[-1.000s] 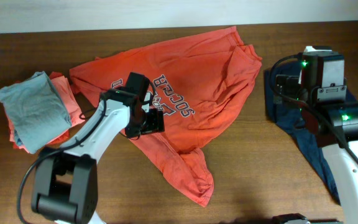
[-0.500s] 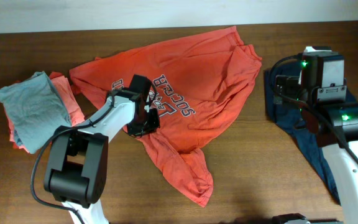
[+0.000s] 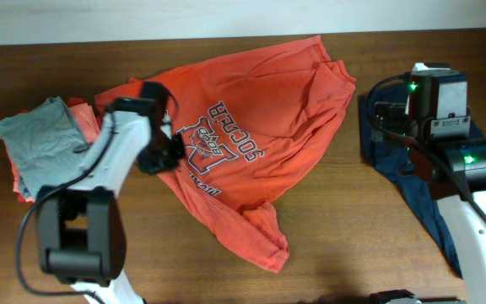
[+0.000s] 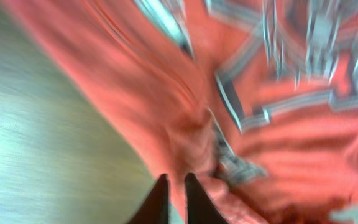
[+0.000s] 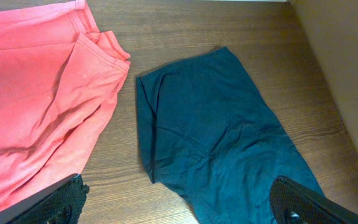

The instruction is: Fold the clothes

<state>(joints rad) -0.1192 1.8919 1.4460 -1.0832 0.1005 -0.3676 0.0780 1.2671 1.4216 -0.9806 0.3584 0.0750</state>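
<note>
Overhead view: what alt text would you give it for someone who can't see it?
An orange-red T-shirt with varsity lettering lies rumpled on a wooden table while the left gripper pinches its edge near the print. A grey shirt sits folded at the left; the right arm stands over a dark navy garment.

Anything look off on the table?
The orange T-shirt lies skewed and wrinkled, one end trailing toward the table's front edge; the left gripper pinches its fabric beside the print. The dark navy garment is rumpled, partly under the right arm.
</note>
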